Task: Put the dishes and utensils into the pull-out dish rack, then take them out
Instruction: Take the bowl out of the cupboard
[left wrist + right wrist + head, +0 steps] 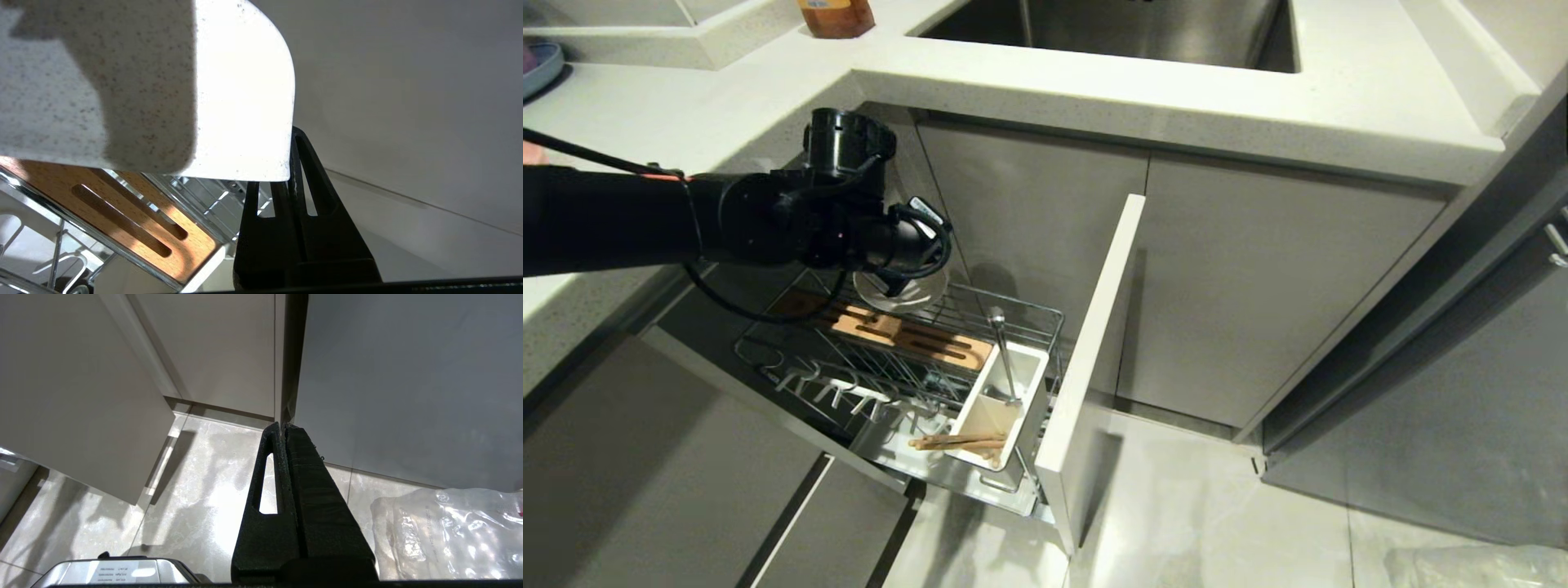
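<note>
Left gripper (291, 163) clenched on rim of white bowl (241, 90), held above back part of rack (1045, 327), over wooden block (915, 335). Spoon (1003, 351) and chopsticks (956, 442) sit in utensil box (1033, 392). Pink plate partly in view. Right gripper (284, 428) closed, empty, parked well above floor.

Judgement: bowl in transit, loading or unloading unclear. Keep grip firm, bowl level; keep clear of surface edge (1094, 98) above and spoon handle.
</note>
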Motion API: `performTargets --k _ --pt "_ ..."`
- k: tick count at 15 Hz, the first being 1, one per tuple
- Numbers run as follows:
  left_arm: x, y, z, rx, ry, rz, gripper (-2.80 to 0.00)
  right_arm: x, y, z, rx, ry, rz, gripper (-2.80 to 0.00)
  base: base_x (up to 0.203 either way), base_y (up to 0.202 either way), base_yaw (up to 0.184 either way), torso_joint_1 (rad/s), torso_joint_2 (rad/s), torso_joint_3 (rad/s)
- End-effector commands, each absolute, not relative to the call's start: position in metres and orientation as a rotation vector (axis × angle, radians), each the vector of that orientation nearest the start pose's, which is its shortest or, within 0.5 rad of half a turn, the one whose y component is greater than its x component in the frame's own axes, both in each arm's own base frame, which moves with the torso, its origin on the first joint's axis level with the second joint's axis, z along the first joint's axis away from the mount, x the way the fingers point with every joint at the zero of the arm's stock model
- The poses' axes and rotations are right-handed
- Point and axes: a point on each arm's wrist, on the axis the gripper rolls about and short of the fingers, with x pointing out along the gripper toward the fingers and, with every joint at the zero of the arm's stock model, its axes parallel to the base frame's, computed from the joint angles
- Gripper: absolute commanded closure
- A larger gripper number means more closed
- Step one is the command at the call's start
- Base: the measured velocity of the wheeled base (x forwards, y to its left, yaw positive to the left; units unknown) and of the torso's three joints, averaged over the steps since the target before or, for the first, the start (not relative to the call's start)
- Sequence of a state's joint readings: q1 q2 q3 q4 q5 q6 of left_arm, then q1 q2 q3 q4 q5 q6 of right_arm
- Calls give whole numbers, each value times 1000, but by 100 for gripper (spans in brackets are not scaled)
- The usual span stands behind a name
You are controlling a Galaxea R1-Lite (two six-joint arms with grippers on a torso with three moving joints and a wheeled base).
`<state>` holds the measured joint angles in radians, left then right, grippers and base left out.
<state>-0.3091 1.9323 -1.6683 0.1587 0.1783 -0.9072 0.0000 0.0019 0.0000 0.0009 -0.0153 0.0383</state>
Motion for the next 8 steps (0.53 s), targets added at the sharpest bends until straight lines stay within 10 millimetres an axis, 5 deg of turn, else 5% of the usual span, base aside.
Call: performTargets --k 1,8 --pt "361 -113 277 -804 414 49 0 -22 0 75 38 5 -14 0 0 0 0 0 0 0" --pt "310 -141 296 -752 538 -30 0 -22 0 75 38 6 -14 0 0 0 0 0 0 0"
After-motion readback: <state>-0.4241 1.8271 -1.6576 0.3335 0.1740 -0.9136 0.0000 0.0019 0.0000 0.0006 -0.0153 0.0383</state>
